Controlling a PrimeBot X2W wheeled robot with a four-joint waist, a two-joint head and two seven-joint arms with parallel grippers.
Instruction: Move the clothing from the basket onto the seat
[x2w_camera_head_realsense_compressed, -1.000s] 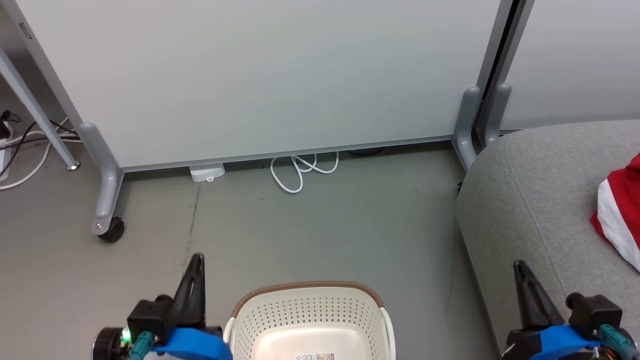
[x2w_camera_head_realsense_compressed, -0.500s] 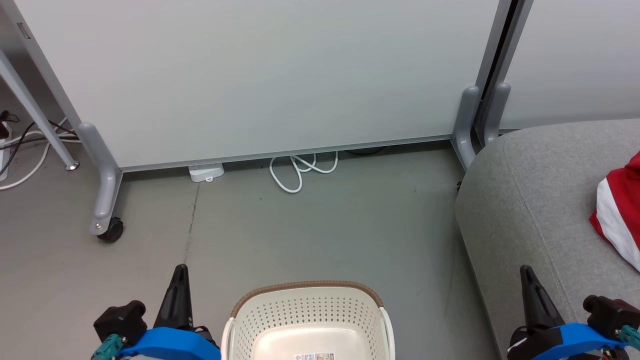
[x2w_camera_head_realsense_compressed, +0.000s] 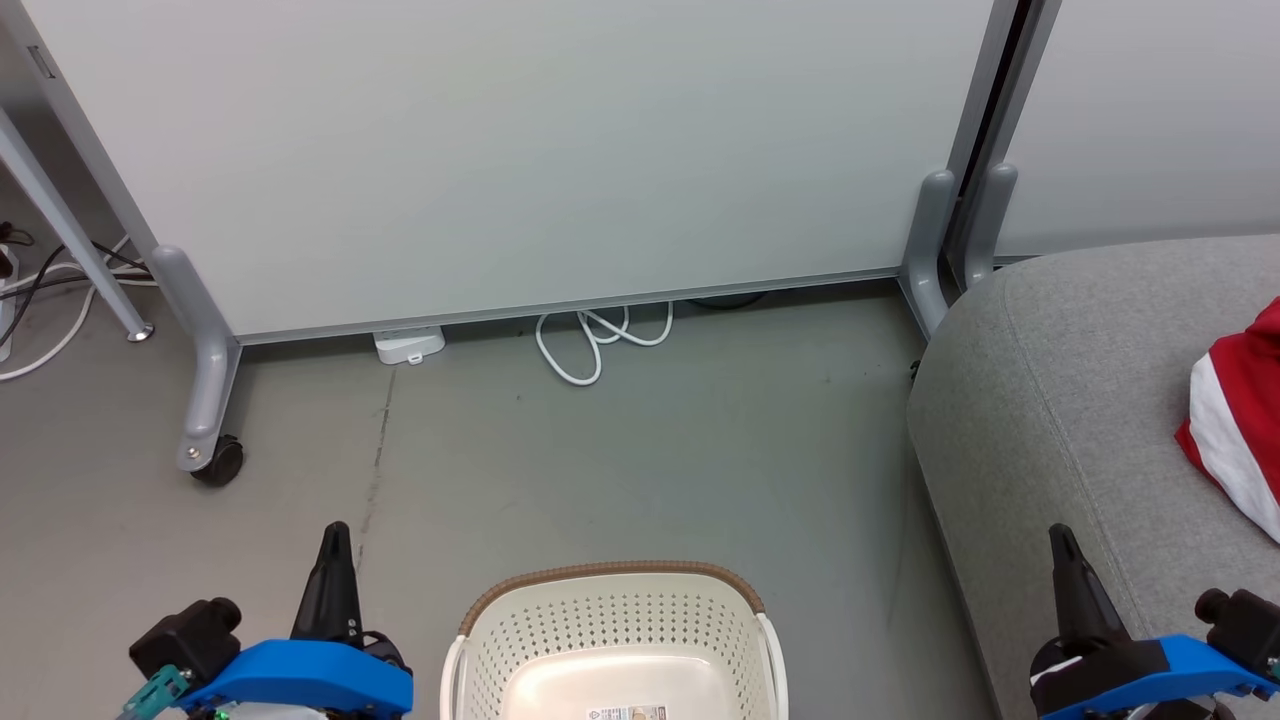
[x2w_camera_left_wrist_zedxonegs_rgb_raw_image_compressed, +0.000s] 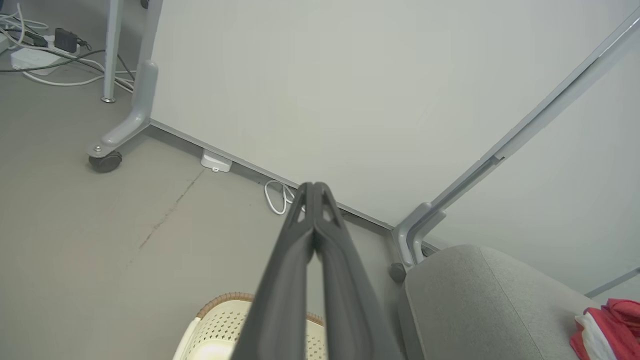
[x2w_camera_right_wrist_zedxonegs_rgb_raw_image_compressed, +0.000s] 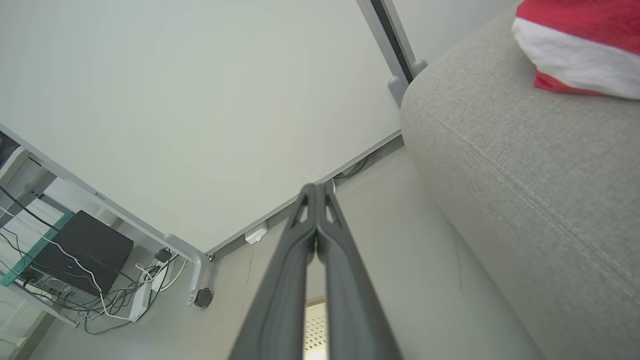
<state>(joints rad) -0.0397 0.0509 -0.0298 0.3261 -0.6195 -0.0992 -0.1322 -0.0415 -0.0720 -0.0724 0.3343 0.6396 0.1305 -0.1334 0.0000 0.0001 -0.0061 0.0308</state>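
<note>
The cream-white basket (x2w_camera_head_realsense_compressed: 615, 640) with its brown rim stands on the floor at the bottom middle; the part of its inside that shows holds no fabric, only a label on the bottom. Red clothing (x2w_camera_head_realsense_compressed: 1235, 420) with a white stripe lies on the grey seat (x2w_camera_head_realsense_compressed: 1060, 400) at the right edge, also seen as clothing (x2w_camera_right_wrist_zedxonegs_rgb_raw_image_compressed: 575, 45) on the seat (x2w_camera_right_wrist_zedxonegs_rgb_raw_image_compressed: 525, 165) and clothing (x2w_camera_left_wrist_zedxonegs_rgb_raw_image_compressed: 607, 330). My left gripper (x2w_camera_head_realsense_compressed: 334, 532) hangs left of the basket, shut and holding nothing (x2w_camera_left_wrist_zedxonegs_rgb_raw_image_compressed: 313, 186). My right gripper (x2w_camera_head_realsense_compressed: 1058, 535) is over the seat's near edge, shut and holding nothing (x2w_camera_right_wrist_zedxonegs_rgb_raw_image_compressed: 316, 186).
A pale partition panel (x2w_camera_head_realsense_compressed: 520, 150) on grey wheeled legs (x2w_camera_head_realsense_compressed: 205, 400) stands behind the floor. A white cable loop (x2w_camera_head_realsense_compressed: 590, 345) and a small white box (x2w_camera_head_realsense_compressed: 408, 346) lie at its foot. Cables and a power strip (x2w_camera_left_wrist_zedxonegs_rgb_raw_image_compressed: 30, 57) lie at the far left.
The left gripper has shifted a little left in the head view, the right one staying about in place. The head camera has shifted slightly.
</note>
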